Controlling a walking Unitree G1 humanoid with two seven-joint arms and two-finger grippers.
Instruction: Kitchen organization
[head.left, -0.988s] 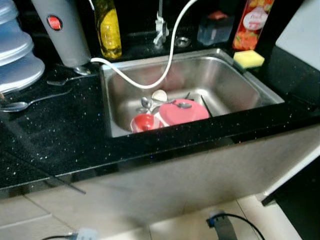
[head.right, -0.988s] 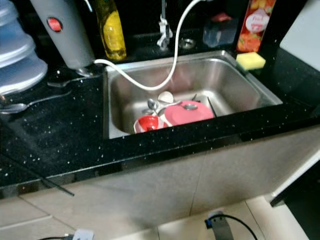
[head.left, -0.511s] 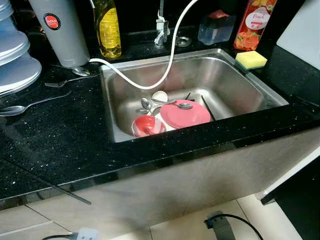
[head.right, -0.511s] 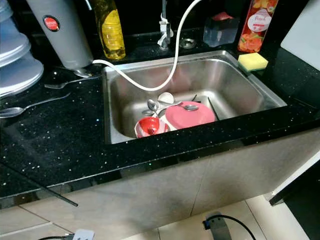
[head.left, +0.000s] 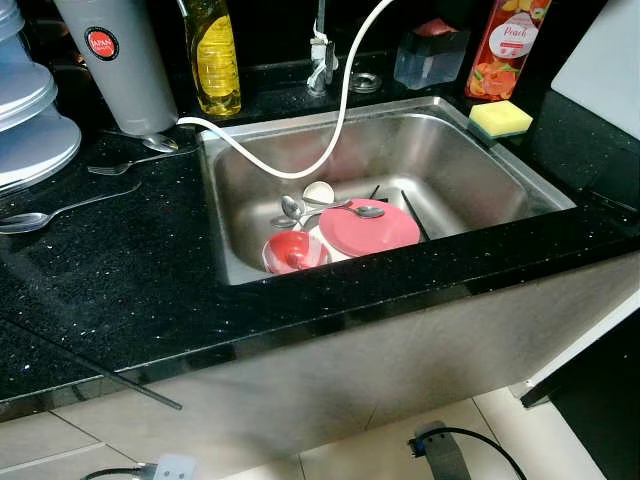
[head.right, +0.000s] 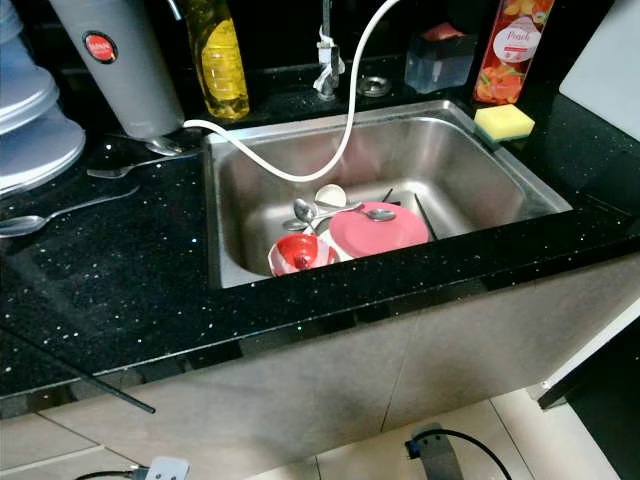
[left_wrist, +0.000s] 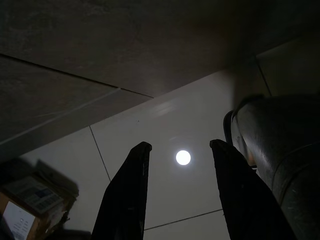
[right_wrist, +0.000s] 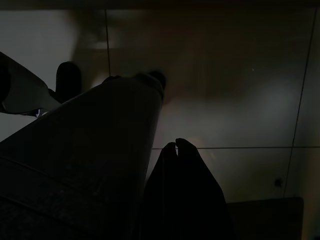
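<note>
Below, the round pink plastic plate (head.left: 368, 227) lies at 6 o'clock in the steel sink (head.left: 480, 175), beside the black speckled worktop (head.left: 120, 270) edge; left gripper (left_wrist: 177, 150) hangs spread, right gripper (right_wrist: 176, 145) pinched closed.

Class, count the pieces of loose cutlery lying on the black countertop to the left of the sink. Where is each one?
2: a fork nearer the grey canister, and a spoon nearer the counter's front edge. Others may lie hidden past the picture's edge.
</note>
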